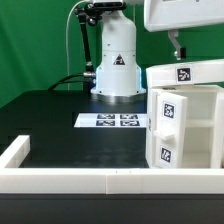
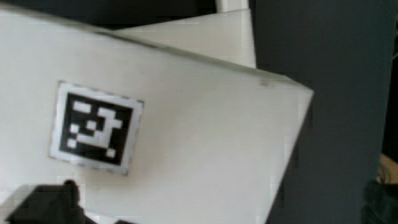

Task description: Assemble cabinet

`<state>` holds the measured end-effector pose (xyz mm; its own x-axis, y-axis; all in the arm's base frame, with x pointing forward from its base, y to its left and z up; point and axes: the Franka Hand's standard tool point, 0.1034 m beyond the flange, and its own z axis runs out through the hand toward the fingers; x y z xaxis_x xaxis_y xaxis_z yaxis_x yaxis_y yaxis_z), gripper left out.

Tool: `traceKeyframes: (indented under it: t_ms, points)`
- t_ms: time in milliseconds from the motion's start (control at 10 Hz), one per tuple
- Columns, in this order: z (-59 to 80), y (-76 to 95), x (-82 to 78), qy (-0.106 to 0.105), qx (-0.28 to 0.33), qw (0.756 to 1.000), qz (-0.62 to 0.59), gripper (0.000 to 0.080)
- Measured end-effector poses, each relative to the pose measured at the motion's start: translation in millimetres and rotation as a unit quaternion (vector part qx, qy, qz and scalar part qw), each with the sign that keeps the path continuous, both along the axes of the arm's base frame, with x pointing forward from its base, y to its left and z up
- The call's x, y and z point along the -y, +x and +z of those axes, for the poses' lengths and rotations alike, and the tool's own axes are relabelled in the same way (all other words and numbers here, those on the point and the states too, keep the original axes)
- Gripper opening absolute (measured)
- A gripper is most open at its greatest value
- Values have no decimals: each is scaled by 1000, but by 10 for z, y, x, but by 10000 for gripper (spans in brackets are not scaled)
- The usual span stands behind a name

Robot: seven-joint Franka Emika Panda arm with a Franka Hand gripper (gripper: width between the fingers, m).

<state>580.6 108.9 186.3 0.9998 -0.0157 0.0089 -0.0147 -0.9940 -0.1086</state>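
One cabinet body [image 1: 190, 125] sits at the front edge of the table [image 1: 50, 115], near the corner on the exterior view's right, against the low white rim [image 1: 80, 181]. Tagged white panel [image 1: 185, 72] lies on top of it. Gripper [image 1: 178, 46] hangs above that panel, jaws spread wide, nothing visibly pinched; can't tell if it touches. In the wrist view a tagged white face [image 2: 178, 110] fills the frame, with one dark fingertip [image 2: 45, 205] at its edge. Marker board [image 1: 113, 121] lies mid-table, in front of the robot base [image 1: 114, 65].
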Motion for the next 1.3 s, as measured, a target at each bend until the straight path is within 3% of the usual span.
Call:
traceKeyframes:
  t_ms: [300, 500, 900, 1100, 1300]
  points:
    - [-1, 2, 25, -4, 15, 990, 139, 797]
    - [-26, -48, 29, -10, 25, 957, 289, 797]
    - [-55, -71, 53, -25, 36, 902, 430, 797]
    - [-102, -93, 106, -32, 45, 844, 533, 797]
    - [-129, -104, 130, -33, 44, 835, 547, 797]
